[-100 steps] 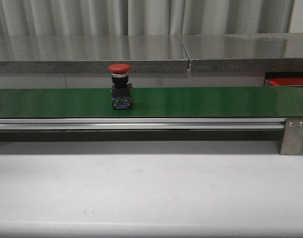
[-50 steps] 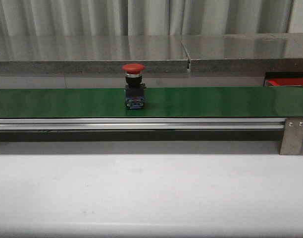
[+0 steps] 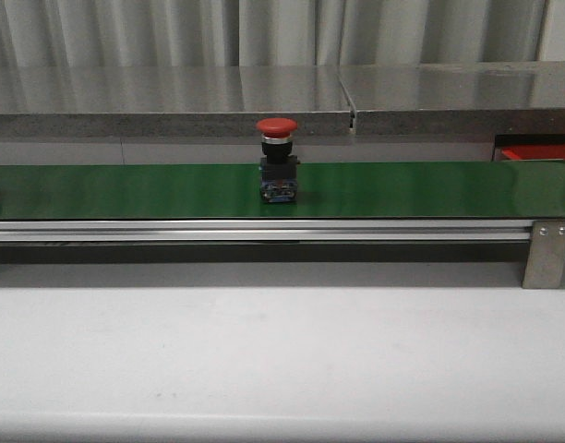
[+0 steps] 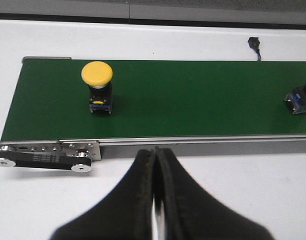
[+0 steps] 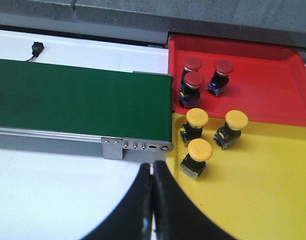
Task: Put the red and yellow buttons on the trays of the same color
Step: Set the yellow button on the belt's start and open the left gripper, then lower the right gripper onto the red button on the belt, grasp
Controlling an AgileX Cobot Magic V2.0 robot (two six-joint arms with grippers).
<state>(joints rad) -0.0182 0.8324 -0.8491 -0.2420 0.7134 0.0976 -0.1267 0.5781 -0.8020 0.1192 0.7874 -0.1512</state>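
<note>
A red button [image 3: 277,161] stands upright on the green belt [image 3: 421,189], near its middle. In the left wrist view a yellow button [image 4: 97,85] stands on the belt near its end, and a button's dark base [image 4: 300,100] shows at the frame edge. My left gripper [image 4: 155,150] is shut and empty over the white table, short of the belt rail. My right gripper [image 5: 153,165] is shut and empty beside the belt's other end. There the red tray [image 5: 273,100] holds three red buttons [image 5: 195,82] and the yellow tray [image 5: 263,200] holds three yellow buttons [image 5: 198,152].
A red sliver of tray [image 3: 536,153] shows at the far right of the front view. A steel bracket [image 3: 546,251] caps the belt rail. A small black cable plug [image 4: 253,42] lies on the table beyond the belt. A grey ledge [image 3: 172,101] runs behind.
The red button has ridden the belt to the right. A dark object has come into the front view at the belt's left edge. Neither gripper appears in the earlier frames.
</note>
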